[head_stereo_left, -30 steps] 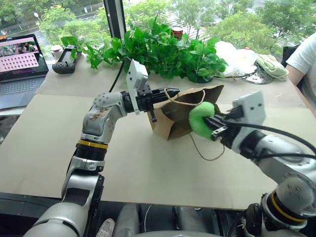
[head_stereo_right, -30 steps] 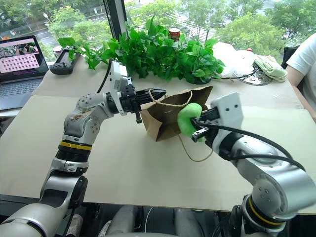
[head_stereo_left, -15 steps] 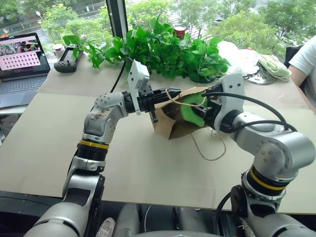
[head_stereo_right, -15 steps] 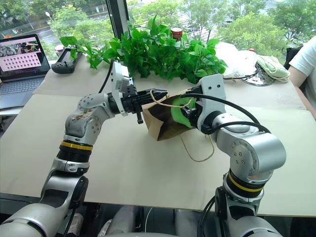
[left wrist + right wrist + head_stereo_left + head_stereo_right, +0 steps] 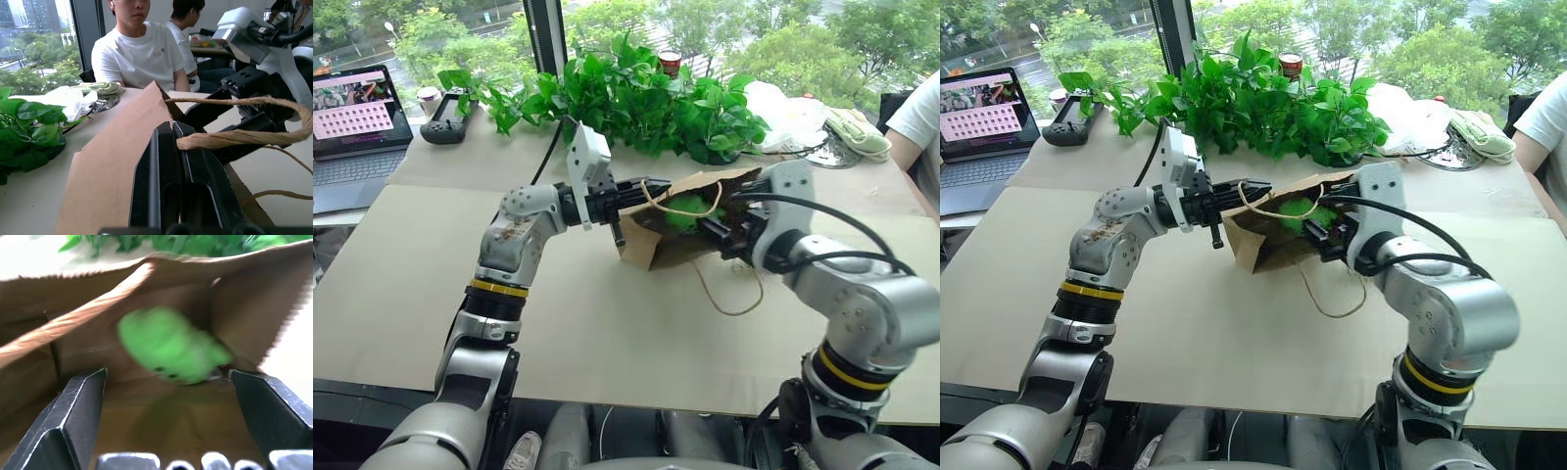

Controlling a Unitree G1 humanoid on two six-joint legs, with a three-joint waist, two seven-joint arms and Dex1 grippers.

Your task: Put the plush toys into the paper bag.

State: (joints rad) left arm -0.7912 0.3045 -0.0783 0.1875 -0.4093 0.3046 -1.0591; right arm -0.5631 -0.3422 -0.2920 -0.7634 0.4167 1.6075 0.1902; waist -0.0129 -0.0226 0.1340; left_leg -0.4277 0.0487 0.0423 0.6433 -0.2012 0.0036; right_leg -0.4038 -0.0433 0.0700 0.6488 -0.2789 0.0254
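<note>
Green toy released inside the bag mouth.

Left tool (image 5: 641,186) pressed together on the cord handle (image 5: 234,138), holding the paper bag (image 5: 651,245) tipped on the desk (image 5: 607,333) with its mouth kept wide toward the right arm. Right tool (image 5: 166,396) spread wide at that mouth, gripping nothing, lime-green plush toy (image 5: 171,350) loose inside, clear of both fingers. No red toy to be seen.

Paper bag (image 5: 658,237) lies on its side mid-table (image 5: 607,343), mouth toward the right | plush toy (image 5: 168,351) inside the bag | left gripper (image 5: 651,186) at the bag's upper rim, on a cord handle (image 5: 234,139) | right gripper (image 5: 720,233) at the mouth | plants (image 5: 636,98) behind | laptop (image 5: 352,127) far left.
</note>
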